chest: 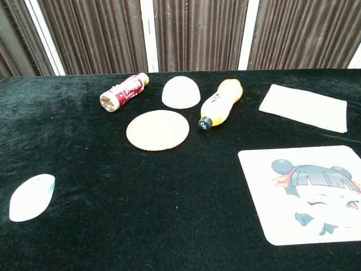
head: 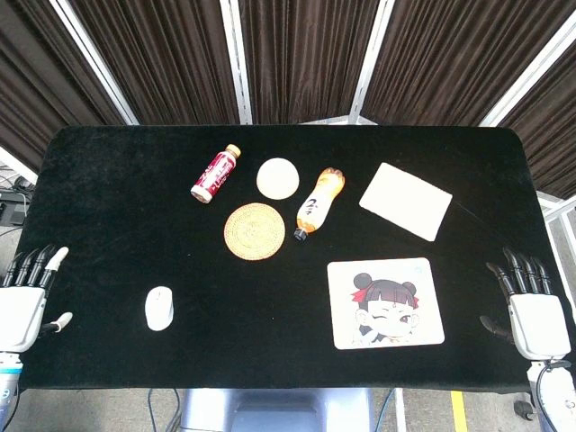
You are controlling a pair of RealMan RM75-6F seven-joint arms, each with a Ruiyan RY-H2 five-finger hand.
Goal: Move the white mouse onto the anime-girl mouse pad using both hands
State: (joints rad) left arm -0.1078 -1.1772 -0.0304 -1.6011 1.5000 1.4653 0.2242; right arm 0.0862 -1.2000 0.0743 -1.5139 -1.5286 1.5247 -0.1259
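While the left hand [head: 20, 310] waits with fingers apart and empty at the near left edge of the surface, the white mouse [head: 159, 308] lies just to its right. It looks light, hard and smooth, so hold its sides. Well to the right lies the anime-girl mouse pad [head: 385, 302], then the right hand [head: 537, 319], fingers apart and empty.

Chest view: mouse pad [chest: 304, 192] cropped at right edge; hands unseen.

I work in what looks like a lab or recording booth: ahead of my hands a table [head: 108, 180] draped in black cloth, beyond it dark pleated curtains [head: 297, 54] between white frame posts [head: 236, 58], with cables on the floor beside my left hand [head: 22, 301].
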